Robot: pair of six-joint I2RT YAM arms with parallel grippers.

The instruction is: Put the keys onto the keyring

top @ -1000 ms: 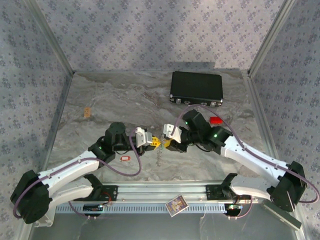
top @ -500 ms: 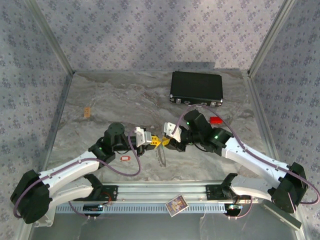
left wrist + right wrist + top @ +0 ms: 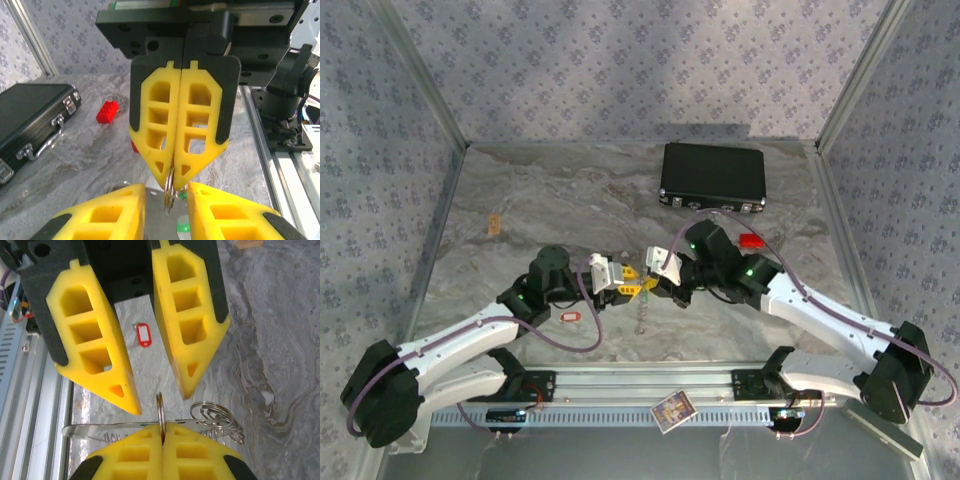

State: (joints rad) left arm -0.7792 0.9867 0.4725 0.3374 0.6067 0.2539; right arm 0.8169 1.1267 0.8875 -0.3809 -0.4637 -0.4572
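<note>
The right gripper (image 3: 173,187) is pinched shut on the keyring (image 3: 160,412), holding it upright above the table (image 3: 280,340); the left gripper (image 3: 159,399) faces it, fingers apart and empty. The red key (image 3: 144,335) tag lies apart on the table (not everything threaded yet, I judge), so some threading remains

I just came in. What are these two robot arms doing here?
The right gripper is shut on a metal keyring, held on edge above the table. The left gripper faces it tip to tip, with open jaws, and holds nothing. A red key tag lies on the table, not yet on the ring.
</note>
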